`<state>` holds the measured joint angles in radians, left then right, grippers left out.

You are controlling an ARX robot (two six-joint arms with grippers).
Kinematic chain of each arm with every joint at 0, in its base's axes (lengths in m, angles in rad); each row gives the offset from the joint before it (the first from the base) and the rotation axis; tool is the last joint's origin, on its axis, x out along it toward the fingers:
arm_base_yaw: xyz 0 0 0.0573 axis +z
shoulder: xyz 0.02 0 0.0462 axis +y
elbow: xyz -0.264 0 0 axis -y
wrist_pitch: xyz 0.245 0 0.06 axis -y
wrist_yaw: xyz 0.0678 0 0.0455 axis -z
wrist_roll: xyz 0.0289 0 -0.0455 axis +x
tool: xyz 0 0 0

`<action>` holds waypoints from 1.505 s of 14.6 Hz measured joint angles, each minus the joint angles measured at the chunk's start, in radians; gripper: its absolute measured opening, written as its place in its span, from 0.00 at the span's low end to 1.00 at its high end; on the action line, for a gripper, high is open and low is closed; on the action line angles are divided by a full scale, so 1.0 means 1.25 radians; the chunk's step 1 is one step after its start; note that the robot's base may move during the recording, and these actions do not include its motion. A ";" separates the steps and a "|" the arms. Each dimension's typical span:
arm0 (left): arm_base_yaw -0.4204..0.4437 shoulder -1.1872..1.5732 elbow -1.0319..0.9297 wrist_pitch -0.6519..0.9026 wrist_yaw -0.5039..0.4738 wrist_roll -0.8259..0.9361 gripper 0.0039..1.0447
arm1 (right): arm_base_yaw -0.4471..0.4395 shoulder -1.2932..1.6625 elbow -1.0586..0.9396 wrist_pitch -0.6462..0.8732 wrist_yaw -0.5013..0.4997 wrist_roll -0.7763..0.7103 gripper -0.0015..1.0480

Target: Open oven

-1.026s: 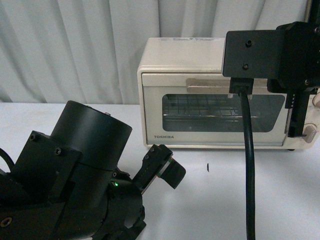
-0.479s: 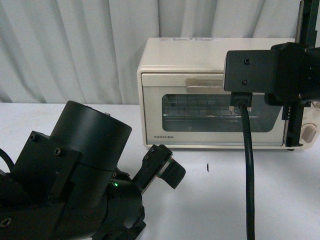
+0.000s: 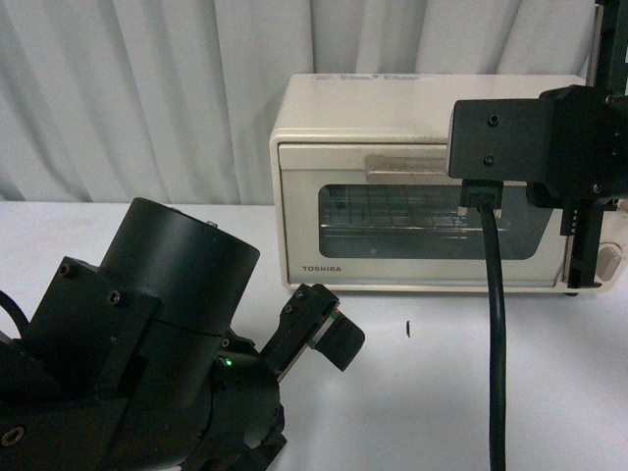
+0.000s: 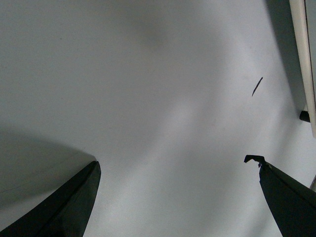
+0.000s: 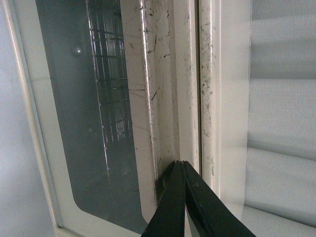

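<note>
The cream-white oven (image 3: pixel 339 186) stands at the back of the table with its glass door closed. Its beige bar handle (image 3: pixel 407 165) runs along the door's top. My right arm's wrist block (image 3: pixel 505 137) hangs in front of the door's upper right and hides the fingers in the front view. In the right wrist view my right gripper (image 5: pixel 180 163) is shut, its tips against the handle (image 5: pixel 160 89) beside the door's top seam. The wire rack (image 5: pixel 111 84) shows through the glass. My left gripper (image 3: pixel 329 319) (image 4: pixel 175 161) is open and empty over the table.
A black cable (image 3: pixel 494 334) hangs from the right wrist down across the oven's front. A small dark mark (image 3: pixel 406 327) (image 4: pixel 256 86) lies on the white table (image 3: pixel 432 392). A knob (image 3: pixel 608 260) peeks out beside the right arm. White curtains (image 3: pixel 147 98) hang behind.
The right arm has come lower and shifted slightly right across the oven's front. The door stays closed and the left arm has not moved.
</note>
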<state>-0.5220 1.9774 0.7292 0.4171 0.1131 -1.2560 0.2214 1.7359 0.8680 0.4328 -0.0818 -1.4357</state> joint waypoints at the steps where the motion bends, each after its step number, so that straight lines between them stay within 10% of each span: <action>1: 0.000 0.000 0.000 0.000 0.000 0.000 0.94 | 0.000 -0.009 -0.005 -0.014 -0.002 0.001 0.02; 22: 0.000 0.000 0.000 0.000 0.000 0.000 0.94 | 0.048 -0.120 -0.063 -0.335 -0.107 0.227 0.02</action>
<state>-0.5220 1.9774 0.7292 0.4168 0.1131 -1.2560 0.2817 1.5856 0.7891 0.0143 -0.2157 -1.1519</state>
